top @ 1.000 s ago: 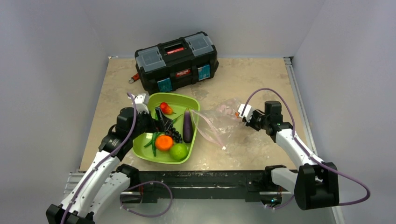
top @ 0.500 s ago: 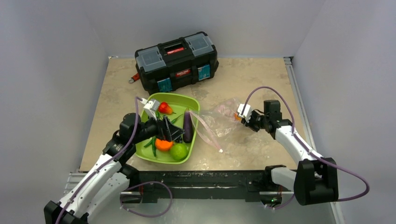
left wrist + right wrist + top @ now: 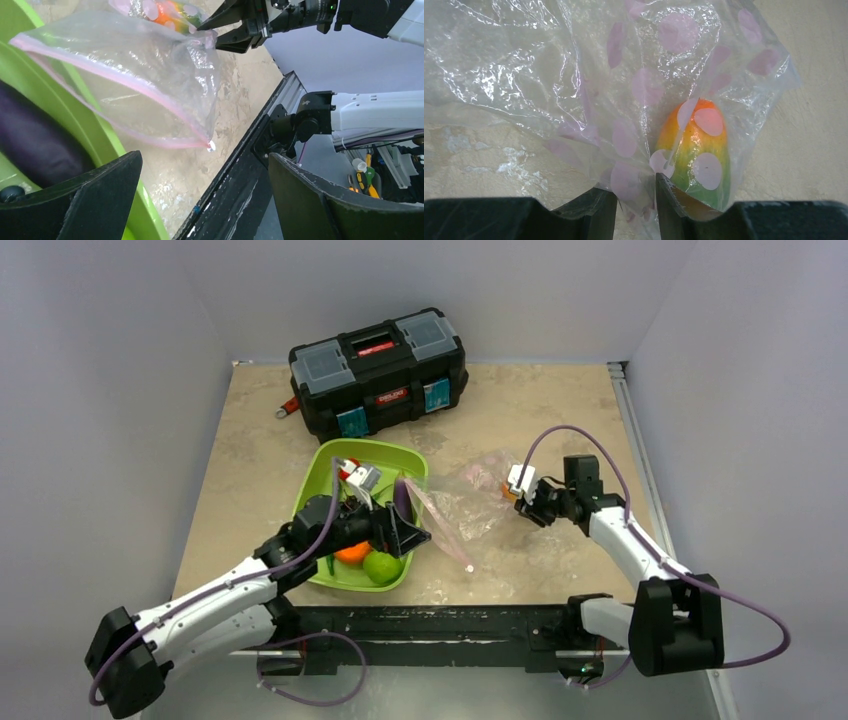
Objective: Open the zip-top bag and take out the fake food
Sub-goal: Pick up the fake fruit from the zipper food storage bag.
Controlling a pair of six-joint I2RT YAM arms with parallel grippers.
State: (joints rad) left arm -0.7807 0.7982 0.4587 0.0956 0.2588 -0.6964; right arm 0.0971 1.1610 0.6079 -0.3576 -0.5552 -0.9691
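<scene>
— Where is the bag, and which way does it point?

— Your zip-top bag [image 3: 462, 505] stretches over the surface [image 3: 250, 440] between the lime-green tray [image 3: 385, 452] and your right gripper [image 3: 528, 502]. Its long axis runs left to right. The mouth points left, at the tray, and the closed end points right. The pink zip strip [image 3: 125, 75] slants from the tray's right rim toward the near edge, and its two halves gape apart.

— And the jaws?

— Your right gripper's jaws are opening around a fold of plastic at the closed end. The mango [image 3: 696, 155] sits inside the bag, just beside them. Your left gripper [image 3: 204, 165] hovers over the tray's right side, facing the bag's mouth. Its jaws are spread wide with nothing between them.

— The other food?

— You have the eggplant [image 3: 35, 145], the orange [image 3: 350, 552] and the lime [image 3: 382, 566] lying in the tray. The black toolbox [image 3: 378, 370] stands at the far side, well apart from the bag.
</scene>
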